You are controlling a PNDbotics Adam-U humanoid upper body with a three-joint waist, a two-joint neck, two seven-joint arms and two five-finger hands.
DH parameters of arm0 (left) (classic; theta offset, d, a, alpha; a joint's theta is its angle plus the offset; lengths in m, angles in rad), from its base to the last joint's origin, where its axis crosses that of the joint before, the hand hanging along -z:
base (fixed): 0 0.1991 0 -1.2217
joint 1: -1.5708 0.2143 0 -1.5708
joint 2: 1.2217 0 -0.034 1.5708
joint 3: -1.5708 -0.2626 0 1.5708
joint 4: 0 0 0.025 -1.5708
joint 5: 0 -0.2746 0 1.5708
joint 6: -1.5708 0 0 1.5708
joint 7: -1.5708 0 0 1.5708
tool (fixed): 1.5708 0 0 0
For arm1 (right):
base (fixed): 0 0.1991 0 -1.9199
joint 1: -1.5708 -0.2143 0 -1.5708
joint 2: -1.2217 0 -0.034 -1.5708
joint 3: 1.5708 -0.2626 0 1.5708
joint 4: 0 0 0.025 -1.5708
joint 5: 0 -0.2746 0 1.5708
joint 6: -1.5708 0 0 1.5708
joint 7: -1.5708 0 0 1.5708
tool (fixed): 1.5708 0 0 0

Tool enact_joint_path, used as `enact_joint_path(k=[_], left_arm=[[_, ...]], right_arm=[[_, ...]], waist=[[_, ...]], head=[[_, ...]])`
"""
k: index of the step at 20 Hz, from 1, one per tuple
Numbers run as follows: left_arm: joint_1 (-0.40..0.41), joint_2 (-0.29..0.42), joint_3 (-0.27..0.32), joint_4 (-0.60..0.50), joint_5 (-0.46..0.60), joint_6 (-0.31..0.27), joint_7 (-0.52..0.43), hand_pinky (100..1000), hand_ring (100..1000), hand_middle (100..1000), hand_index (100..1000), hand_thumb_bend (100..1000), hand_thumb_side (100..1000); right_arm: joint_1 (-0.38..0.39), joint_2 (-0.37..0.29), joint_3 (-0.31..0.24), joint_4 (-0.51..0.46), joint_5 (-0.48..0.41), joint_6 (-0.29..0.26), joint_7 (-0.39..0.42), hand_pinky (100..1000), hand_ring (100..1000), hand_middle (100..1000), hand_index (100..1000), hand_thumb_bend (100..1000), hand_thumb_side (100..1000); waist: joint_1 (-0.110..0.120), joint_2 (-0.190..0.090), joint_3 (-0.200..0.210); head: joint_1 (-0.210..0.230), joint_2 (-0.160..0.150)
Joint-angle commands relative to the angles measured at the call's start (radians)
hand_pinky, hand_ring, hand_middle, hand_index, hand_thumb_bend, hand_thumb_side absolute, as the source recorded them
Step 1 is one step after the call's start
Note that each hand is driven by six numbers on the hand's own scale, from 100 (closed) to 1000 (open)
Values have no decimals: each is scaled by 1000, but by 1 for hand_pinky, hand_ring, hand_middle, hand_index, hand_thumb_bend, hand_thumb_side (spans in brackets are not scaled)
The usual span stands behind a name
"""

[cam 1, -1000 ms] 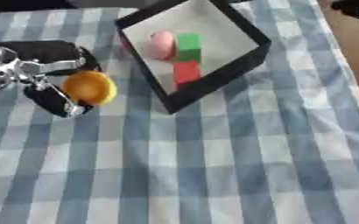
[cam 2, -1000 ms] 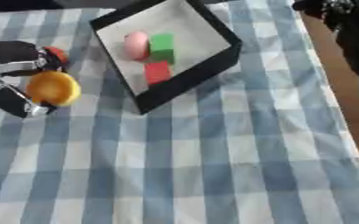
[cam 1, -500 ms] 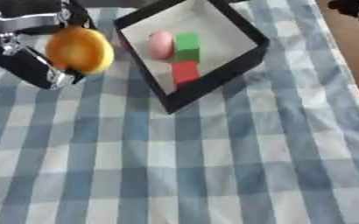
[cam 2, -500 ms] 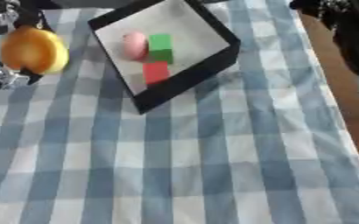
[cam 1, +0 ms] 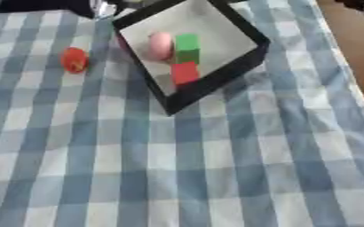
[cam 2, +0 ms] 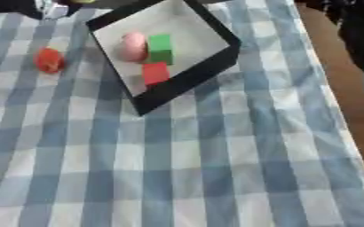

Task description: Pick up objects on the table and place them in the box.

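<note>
Gone from its earlier spot beside the black-walled square box (cam 1: 216, 84) (pink, green, red pieces inside), the left robot hand's grip cannot be told; a small red object (cam 1: 74, 60) lies on the checked worktop (cam 1: 216, 177).

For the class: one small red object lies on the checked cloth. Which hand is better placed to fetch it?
Probably the left: the small red object lies left of the black box, on the left arm's side. Neither hand shows clearly.

The box (cam 1: 216, 82) sits on the cloth-covered table (cam 1: 216, 177) toward the far side, turned cornerwise to me. In it lie three things: a rounded one (cam 1: 160, 45) at the left, a block (cam 1: 187, 43) just beside it on the right, and another block (cam 1: 184, 72) nearer me. A small round object (cam 1: 74, 59) lies on the cloth, left of the box.
</note>
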Motion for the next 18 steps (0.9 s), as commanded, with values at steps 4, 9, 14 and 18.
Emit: enact_joint_path(k=[4, 9, 14, 18], left_arm=[[-80, -175, 58, 341, -202, -153, 92, 728, 703, 629, 723, 289, 119], [-94, -266, 108, 532, -343, -233, 159, 739, 712, 641, 727, 363, 172], [-91, -303, 157, 640, -409, -283, 209, 747, 722, 655, 735, 439, 219], [-88, -311, 172, 668, -421, -305, 229, 756, 737, 683, 759, 508, 270]], right_arm=[[-37, 0, -4, -24, -10, -5, -4, 920, 773, 750, 741, 100, 674], [-52, 13, -2, -25, -15, -3, -5, 920, 773, 750, 741, 100, 671], [-59, 22, 1, -24, -18, 0, -5, 920, 773, 750, 741, 100, 677], [-57, 25, 2, -23, -16, 3, -4, 920, 772, 750, 741, 100, 682]], waist=[[-7, -37, -15], [-8, -32, -29], [-6, -30, -37], [-5, -29, -39]], head=[[24, -19], [32, -27], [31, -30], [28, -28]])
